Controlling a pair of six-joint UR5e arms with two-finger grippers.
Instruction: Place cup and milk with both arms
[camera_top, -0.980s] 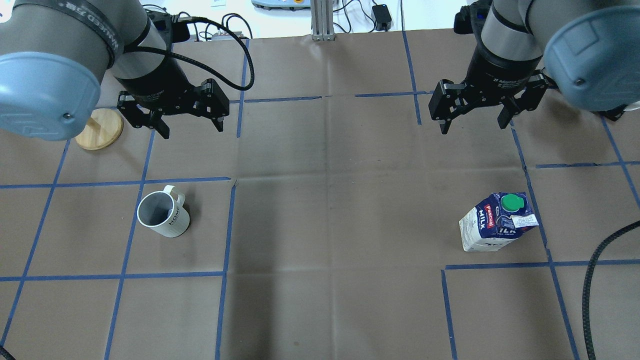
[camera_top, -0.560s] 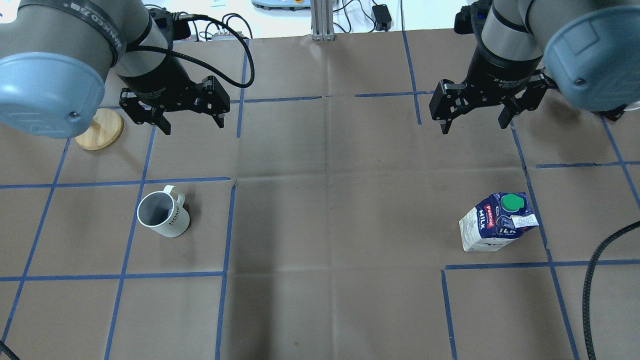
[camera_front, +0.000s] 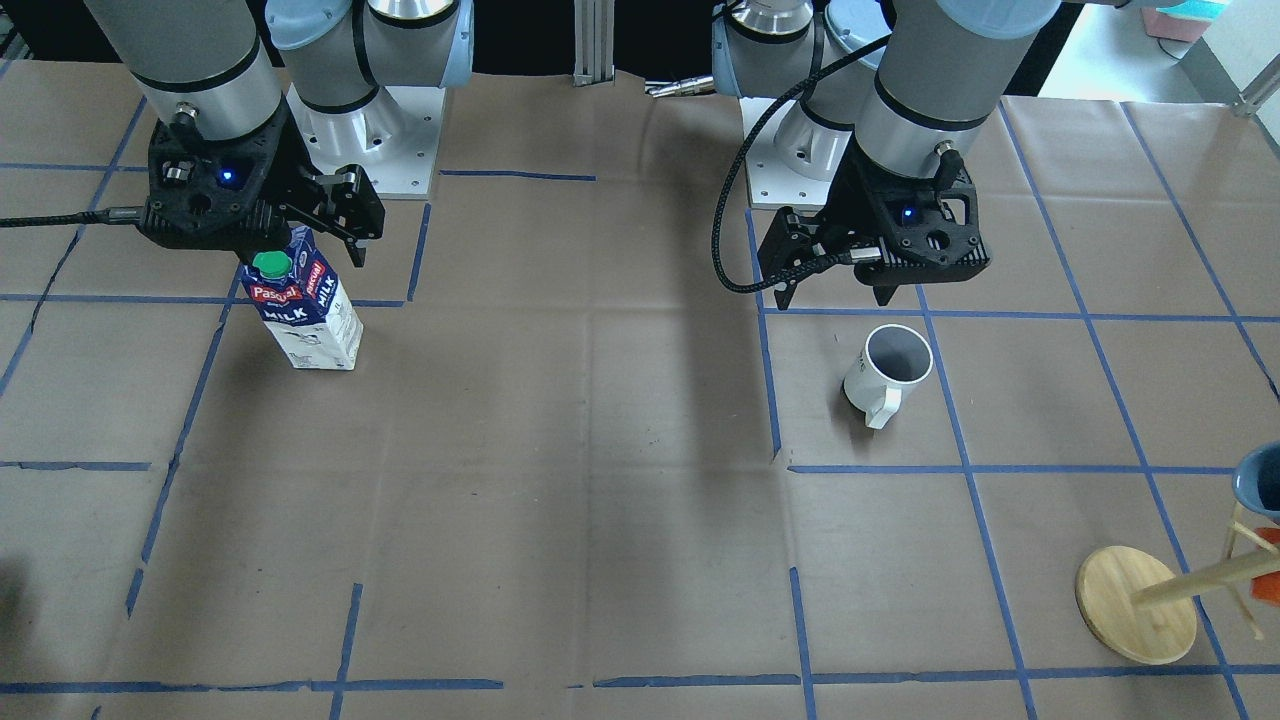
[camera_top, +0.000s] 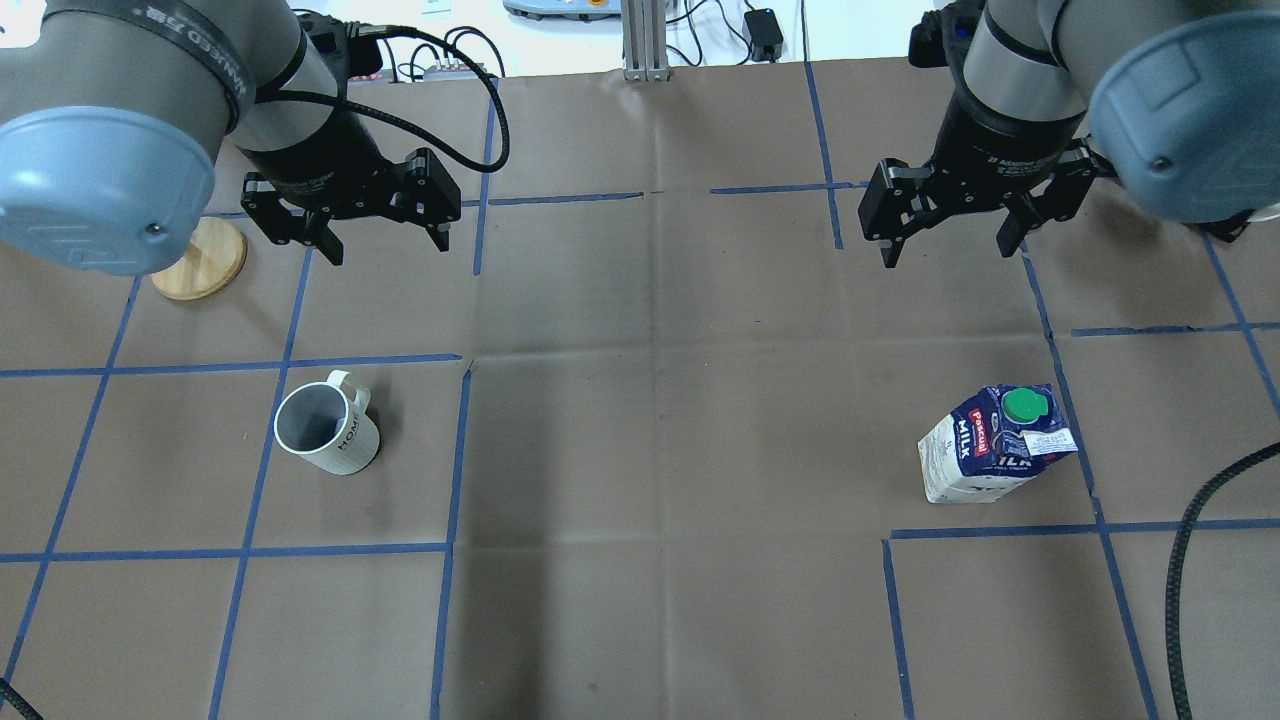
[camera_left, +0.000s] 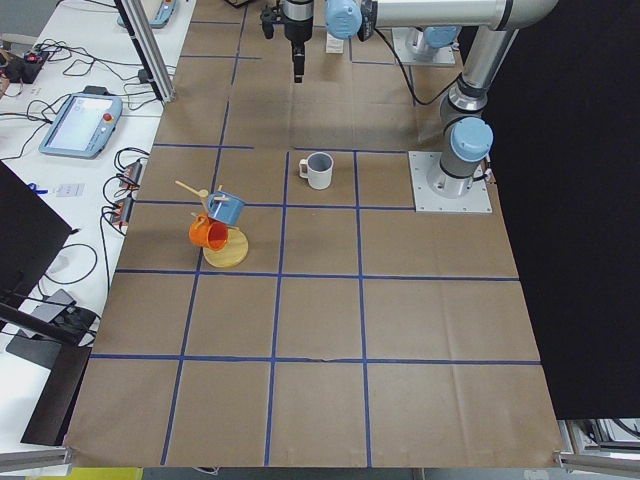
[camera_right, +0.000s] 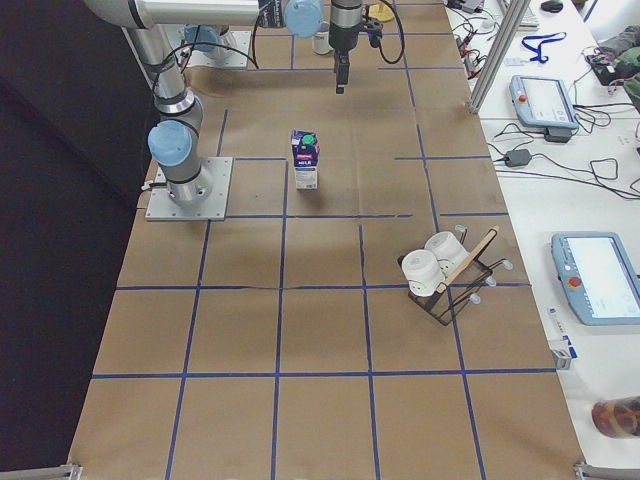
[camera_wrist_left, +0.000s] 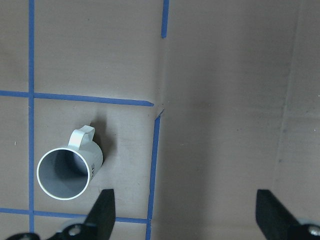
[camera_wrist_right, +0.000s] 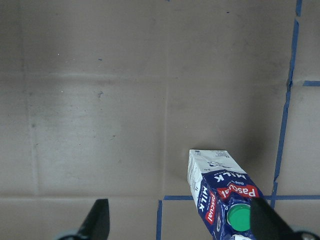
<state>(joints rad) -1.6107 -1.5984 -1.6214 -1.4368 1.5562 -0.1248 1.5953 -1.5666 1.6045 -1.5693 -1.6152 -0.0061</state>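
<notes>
The white cup stands upright on the brown paper on the left, handle toward the far side; it also shows in the front view and the left wrist view. The milk stands upright on the right, green cap on top, also in the front view and the right wrist view. My left gripper is open and empty, raised beyond the cup. My right gripper is open and empty, raised beyond the milk. Neither gripper touches anything.
A wooden mug stand with a round base is left of my left gripper; it holds a blue and an orange cup. A rack with white cups stands past the milk. A black cable hangs at the right. Blue tape lines grid the paper.
My left gripper has shifted slightly toward the far side and turned a little, still open. The right gripper, cup and milk have not moved.
</notes>
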